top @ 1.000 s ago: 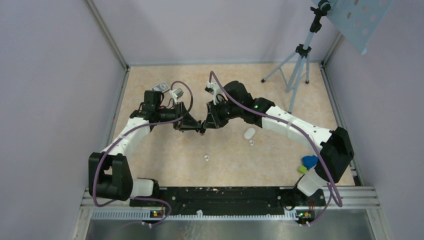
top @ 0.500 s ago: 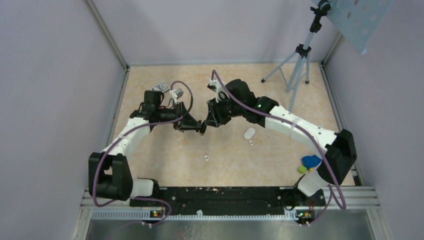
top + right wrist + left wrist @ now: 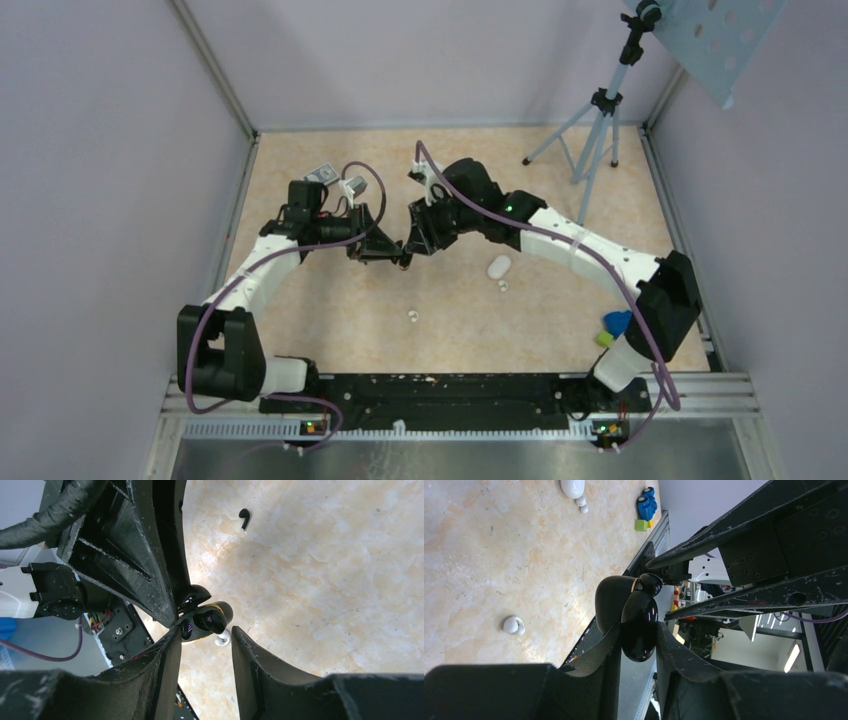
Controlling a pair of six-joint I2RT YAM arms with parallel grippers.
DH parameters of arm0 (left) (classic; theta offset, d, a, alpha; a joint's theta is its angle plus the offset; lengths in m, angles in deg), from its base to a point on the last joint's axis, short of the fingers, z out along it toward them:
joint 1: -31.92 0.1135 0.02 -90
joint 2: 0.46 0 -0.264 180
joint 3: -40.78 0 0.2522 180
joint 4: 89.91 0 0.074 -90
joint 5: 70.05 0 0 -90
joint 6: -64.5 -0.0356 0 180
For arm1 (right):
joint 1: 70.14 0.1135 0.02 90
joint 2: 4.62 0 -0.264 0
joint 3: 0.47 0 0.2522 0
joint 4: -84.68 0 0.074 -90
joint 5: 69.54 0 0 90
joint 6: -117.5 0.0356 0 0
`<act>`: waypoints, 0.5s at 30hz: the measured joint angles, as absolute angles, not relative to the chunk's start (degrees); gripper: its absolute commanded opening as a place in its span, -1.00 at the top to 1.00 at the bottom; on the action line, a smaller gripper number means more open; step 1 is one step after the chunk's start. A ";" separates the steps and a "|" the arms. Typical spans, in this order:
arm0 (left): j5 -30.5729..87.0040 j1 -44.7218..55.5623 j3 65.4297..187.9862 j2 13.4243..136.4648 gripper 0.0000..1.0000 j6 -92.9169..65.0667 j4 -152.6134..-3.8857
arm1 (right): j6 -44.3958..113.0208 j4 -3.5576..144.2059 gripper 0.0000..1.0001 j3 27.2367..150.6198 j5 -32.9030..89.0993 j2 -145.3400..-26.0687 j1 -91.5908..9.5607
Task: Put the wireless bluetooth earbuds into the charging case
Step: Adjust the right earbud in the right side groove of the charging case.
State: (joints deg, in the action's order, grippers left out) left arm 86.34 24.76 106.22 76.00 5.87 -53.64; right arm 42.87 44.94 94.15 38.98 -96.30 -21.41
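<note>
Left wrist: your left claw (image 3: 638, 630) clamps black pod (image 3: 636, 615); right claw (image 3: 204, 632) spread at its lid. Hold firm, nudge gently. At 11 o'clock: case (image 3: 572, 486), buds (image 3: 580, 501).

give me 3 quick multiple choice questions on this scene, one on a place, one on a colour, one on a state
1. Where is the white charging case?
A. on top of the tripod
B. on the blue toy
C. on the table, next to a small white bud

2. What colour is the glossy object between the left hand's fingers?
A. black
B. white
C. green

3. The left hand is:
A. open and empty
B. shut on the glossy object
C. out of view

Answers:
1. C: the top view shows it lying on the table with the bud just below it.
2. A: the left wrist view shows it shiny black.
3. B: both fingers press on its sides.
</note>
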 measured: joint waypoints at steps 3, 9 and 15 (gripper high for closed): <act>86.34 24.76 106.22 76.00 1.00 5.87 -53.64 | 42.59 44.92 0.36 94.85 39.00 -96.52 -21.41; 86.34 24.76 106.22 76.00 1.00 5.85 -53.62 | 42.55 45.12 0.38 95.12 39.57 -96.52 -21.41; 86.34 24.76 106.22 76.00 1.00 5.83 -53.58 | 42.52 45.12 0.50 95.14 39.61 -96.63 -21.43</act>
